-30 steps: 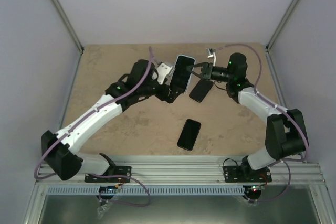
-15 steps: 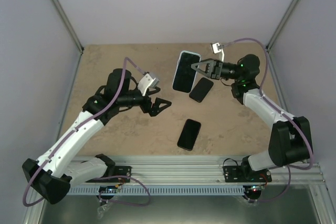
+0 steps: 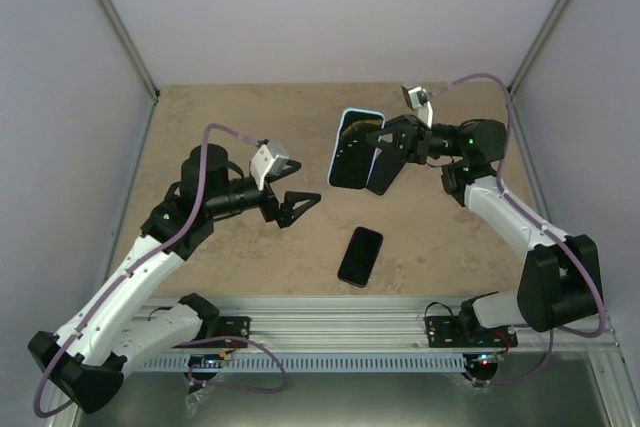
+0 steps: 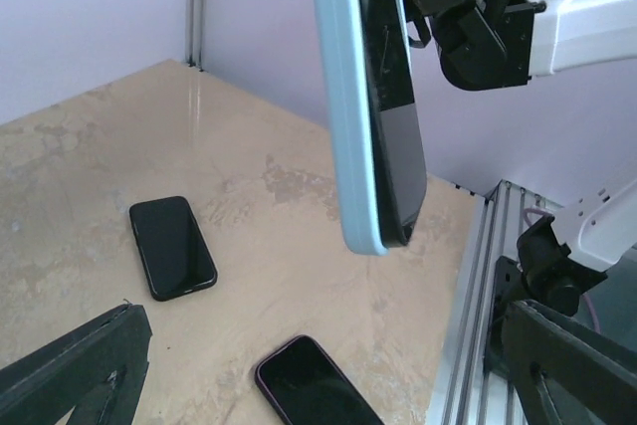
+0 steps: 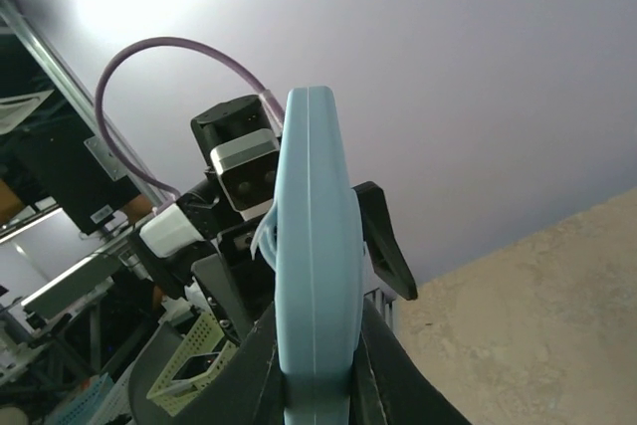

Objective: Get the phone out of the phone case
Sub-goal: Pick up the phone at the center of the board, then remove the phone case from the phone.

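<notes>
Left gripper [image 3: 300, 209] has backed off from the phone case [image 3: 352, 147] since a second ago, when it was right up against it. Now it hangs well apart from it, toward the left arm's own side of the table [image 3: 220, 127]. Jaws spread wide, nothing between them. Right gripper [image 3: 371, 141] has kept hold of the case and swung it a bit nearer. The case now covers part of a black phone [image 3: 386, 176] that lies under this gripper.

Right gripper is clamped narrow across the case's thickness at one edge, case lifted off the table and roughly upright. Right wrist view shows the pale blue edge straight ahead between the fingers [image 5: 261, 377].

Left wrist view: case hangs edge-on, ahead of the open jaws and above them. The dark phone [image 4: 398, 156] sits in it, on the side facing the right arm. Its face bulges past the blue rim; cannot tell if it has started to pop out.

Second black phone [image 3: 361, 256] lies flat on the table, just ahead of the left gripper and slightly toward the bases, touching nothing.
</notes>
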Controlling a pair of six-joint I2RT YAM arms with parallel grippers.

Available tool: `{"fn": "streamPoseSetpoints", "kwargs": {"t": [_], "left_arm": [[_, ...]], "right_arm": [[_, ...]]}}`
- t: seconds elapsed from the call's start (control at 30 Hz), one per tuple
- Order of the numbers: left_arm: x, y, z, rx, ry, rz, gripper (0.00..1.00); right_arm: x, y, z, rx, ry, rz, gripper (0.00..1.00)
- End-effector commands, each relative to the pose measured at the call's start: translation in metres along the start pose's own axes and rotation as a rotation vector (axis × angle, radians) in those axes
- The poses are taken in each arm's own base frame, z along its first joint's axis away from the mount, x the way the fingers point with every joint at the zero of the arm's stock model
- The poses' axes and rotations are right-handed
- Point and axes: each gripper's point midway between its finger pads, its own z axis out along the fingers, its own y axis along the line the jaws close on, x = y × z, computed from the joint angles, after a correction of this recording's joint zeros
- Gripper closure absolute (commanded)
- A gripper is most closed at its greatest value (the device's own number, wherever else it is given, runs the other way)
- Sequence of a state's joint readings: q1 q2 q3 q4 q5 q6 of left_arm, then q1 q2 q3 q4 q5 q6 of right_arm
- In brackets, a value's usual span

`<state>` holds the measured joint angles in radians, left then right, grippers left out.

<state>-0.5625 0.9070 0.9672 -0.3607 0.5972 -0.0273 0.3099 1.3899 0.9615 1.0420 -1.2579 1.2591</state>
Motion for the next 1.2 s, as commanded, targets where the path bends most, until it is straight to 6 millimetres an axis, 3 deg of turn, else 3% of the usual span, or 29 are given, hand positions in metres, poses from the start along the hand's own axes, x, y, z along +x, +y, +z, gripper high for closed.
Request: {"fn": "streamPoseSetpoints", "kwargs": {"t": [0.0,0.57,1.17], "left_arm": [[-0.008,0.001,0.003,0.017,-0.057,-0.027,0.01],[-0.005,0.012,0.011,-0.011,-0.071,-0.051,0.05],[0.001,0.005,0.015,0.043,-0.065,-0.061,0.05]], "right_arm": [[-0.005,0.024,0.004,-0.051,-0.006,-0.081,0.99],[0.0,0.04,0.011,-0.101,0.015,-0.109,0.99],[0.004,0.041,0.013,-0.116,0.021,-0.11,1.0]]}}
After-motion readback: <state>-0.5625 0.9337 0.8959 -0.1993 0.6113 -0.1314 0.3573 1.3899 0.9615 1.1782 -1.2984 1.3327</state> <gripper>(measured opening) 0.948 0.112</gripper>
